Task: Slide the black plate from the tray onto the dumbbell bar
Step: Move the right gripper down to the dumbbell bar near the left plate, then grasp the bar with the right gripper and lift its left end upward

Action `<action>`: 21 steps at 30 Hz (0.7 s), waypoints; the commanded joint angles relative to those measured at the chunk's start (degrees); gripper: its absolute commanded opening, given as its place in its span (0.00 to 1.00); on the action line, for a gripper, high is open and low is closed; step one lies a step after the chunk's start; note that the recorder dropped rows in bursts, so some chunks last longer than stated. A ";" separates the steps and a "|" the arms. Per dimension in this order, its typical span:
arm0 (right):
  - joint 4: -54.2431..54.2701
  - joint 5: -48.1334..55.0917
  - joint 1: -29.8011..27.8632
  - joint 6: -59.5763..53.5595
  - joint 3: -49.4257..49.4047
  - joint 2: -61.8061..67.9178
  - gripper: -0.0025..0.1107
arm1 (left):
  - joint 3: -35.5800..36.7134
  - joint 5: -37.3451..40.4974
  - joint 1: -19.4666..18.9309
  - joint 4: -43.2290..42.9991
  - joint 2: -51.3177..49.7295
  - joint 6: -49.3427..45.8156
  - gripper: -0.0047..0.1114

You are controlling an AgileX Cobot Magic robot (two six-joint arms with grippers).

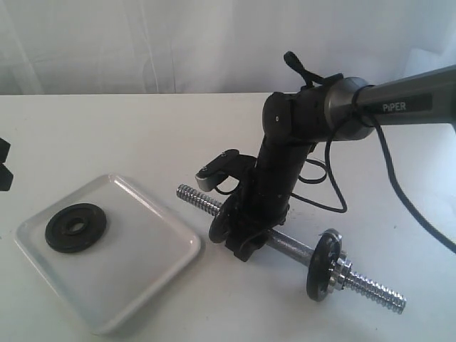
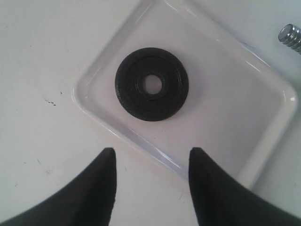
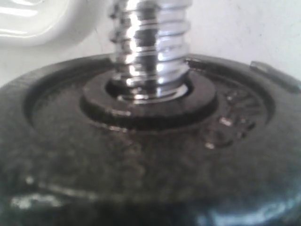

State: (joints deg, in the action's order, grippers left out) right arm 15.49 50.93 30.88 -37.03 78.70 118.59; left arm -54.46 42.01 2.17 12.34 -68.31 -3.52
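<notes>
The left gripper (image 2: 153, 151) is held, fingers (image 2: 96, 193) apart and empty, above the black plate (image 2: 129, 87) in the tray (image 2: 235, 110), while a second plate (image 3: 150, 155) is threaded on the dumbbell bar (image 3: 150, 47) at the right gripper (image 1: 239, 240), whose fingers cannot be made out.

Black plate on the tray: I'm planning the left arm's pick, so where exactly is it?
In the exterior view the black plate lies flat at the left, toward the left corner of the tray, apart from the dumbbell bar to its right.

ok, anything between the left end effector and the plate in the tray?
Only the tray's rim and bare tray floor separate the open left end effector from the plate, as the left wrist view shows.
</notes>
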 commanded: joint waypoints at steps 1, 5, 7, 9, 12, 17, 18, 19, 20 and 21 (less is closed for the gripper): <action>0.12 -1.37 0.16 -0.72 -0.11 1.47 0.51 | -0.33 0.81 0.43 0.64 0.24 0.04 0.49; -0.06 -1.90 0.69 -0.72 -0.11 2.49 0.51 | -0.33 0.81 0.43 0.64 0.24 0.04 0.49; 0.09 -2.18 0.96 -0.72 -0.11 2.64 0.51 | -0.33 0.81 0.43 0.64 0.24 0.04 0.49; -0.20 -1.49 1.20 -0.72 -0.11 2.64 0.51 | -0.33 0.81 0.43 0.64 0.24 0.04 0.49; -0.79 0.49 1.18 -0.72 -0.11 2.64 0.45 | -0.33 0.81 0.43 0.64 0.24 0.04 0.49; -1.99 1.23 1.18 -0.72 -0.11 2.64 0.31 | -0.33 0.81 0.43 0.64 0.24 0.04 0.49; -2.37 1.53 1.18 -0.72 -0.11 2.64 0.28 | -0.33 0.81 0.43 0.64 0.24 0.04 0.49; -2.76 2.18 1.18 -0.72 -0.11 2.64 0.24 | -0.33 0.81 0.43 0.64 0.24 0.04 0.49; -3.22 2.77 1.18 -0.72 -0.11 2.64 0.19 | -0.33 0.81 0.43 0.64 0.24 0.04 0.49; -3.99 3.53 1.18 -0.72 -0.11 2.64 0.14 | -0.33 0.81 0.43 0.64 0.24 0.04 0.49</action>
State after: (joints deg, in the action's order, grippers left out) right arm 13.62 50.99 31.90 -37.10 79.41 119.58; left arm -54.46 42.01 2.17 12.34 -68.31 -3.52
